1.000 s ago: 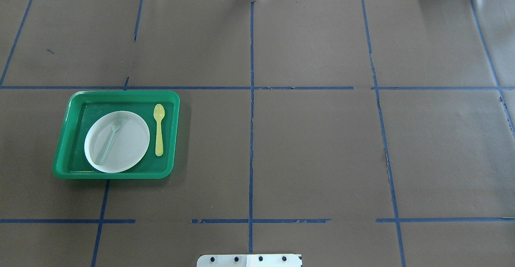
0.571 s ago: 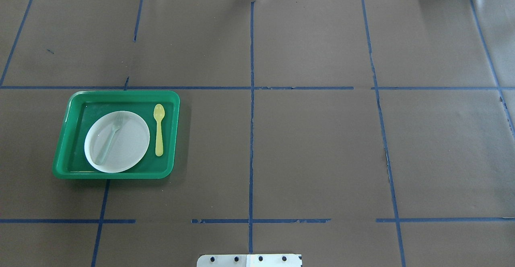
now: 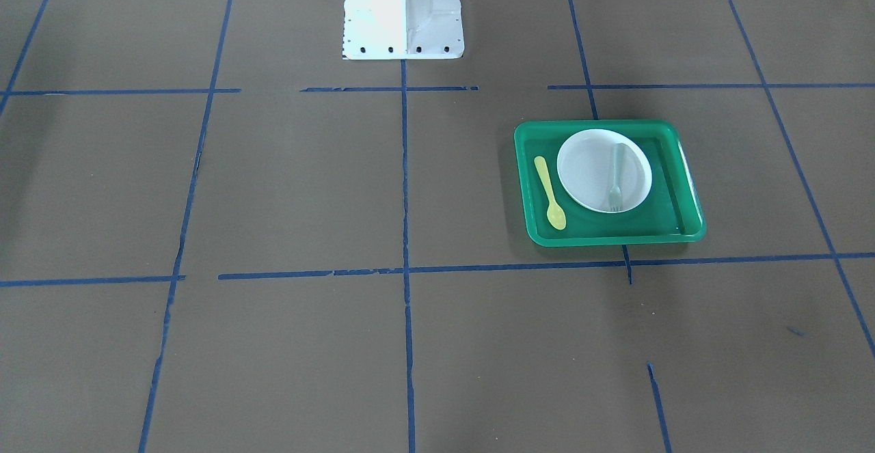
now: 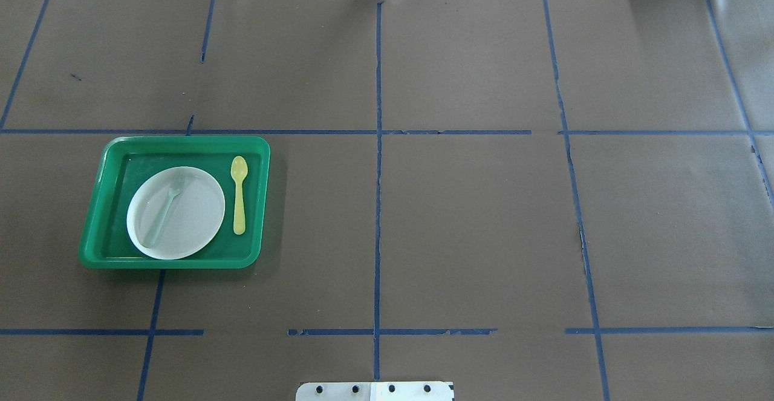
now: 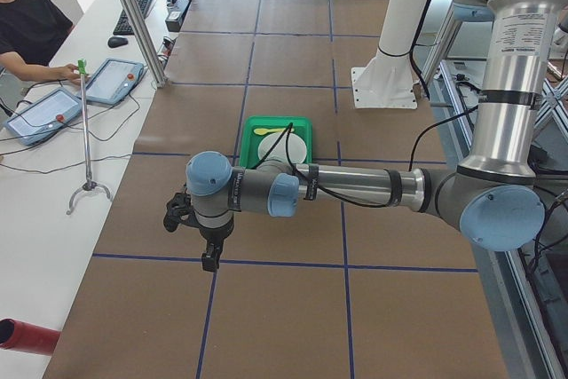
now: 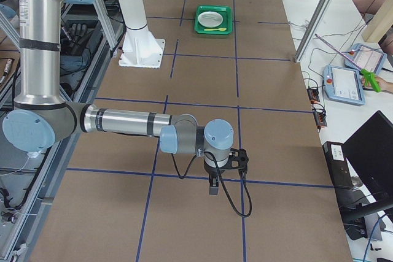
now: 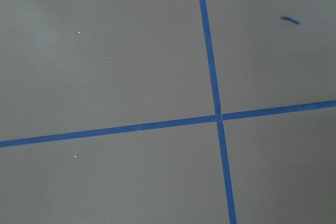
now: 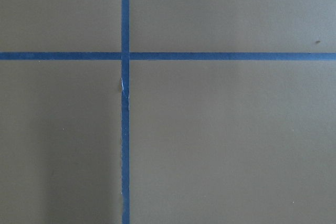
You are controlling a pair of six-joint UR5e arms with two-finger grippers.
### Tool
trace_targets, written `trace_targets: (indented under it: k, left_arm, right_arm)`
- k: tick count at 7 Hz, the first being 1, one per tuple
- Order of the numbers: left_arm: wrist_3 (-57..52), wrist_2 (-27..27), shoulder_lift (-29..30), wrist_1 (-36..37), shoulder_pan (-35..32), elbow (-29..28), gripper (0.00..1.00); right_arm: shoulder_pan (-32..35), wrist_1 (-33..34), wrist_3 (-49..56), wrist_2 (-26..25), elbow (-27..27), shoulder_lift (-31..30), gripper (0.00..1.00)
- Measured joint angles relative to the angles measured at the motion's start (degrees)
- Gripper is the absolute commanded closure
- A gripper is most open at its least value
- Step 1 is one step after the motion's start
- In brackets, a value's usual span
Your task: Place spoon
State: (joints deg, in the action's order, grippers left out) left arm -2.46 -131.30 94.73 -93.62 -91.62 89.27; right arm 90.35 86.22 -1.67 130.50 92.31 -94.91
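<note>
The small yellow spoon [image 4: 239,195] lies flat in the green tray [image 4: 181,141], right of the white plate [image 4: 196,210], with its bowl towards the far edge. It also shows in the front-facing view [image 3: 549,193]. A pale grey-green fork [image 4: 164,207] lies on the plate. Neither gripper shows in the overhead or front-facing views. My left gripper [image 5: 202,250] hangs over bare table far from the tray. My right gripper [image 6: 215,185] hangs over the table's other end. I cannot tell whether either is open or shut.
The table is covered in brown paper with a grid of blue tape lines [image 4: 378,207]. The robot's white base [image 3: 403,9] stands at the table's near edge. Both wrist views show only paper and tape. Operators' tablets [image 5: 115,82] lie on a side bench.
</note>
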Motion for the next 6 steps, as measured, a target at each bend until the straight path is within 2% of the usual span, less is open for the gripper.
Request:
trace_targets:
  k: [6]
  left_arm:
    - [0.91,0.21,-1.12,-0.14,0.07,5.46,0.00]
  right_arm:
    - [0.00,0.00,0.00,-0.01,0.06,0.03,0.00]
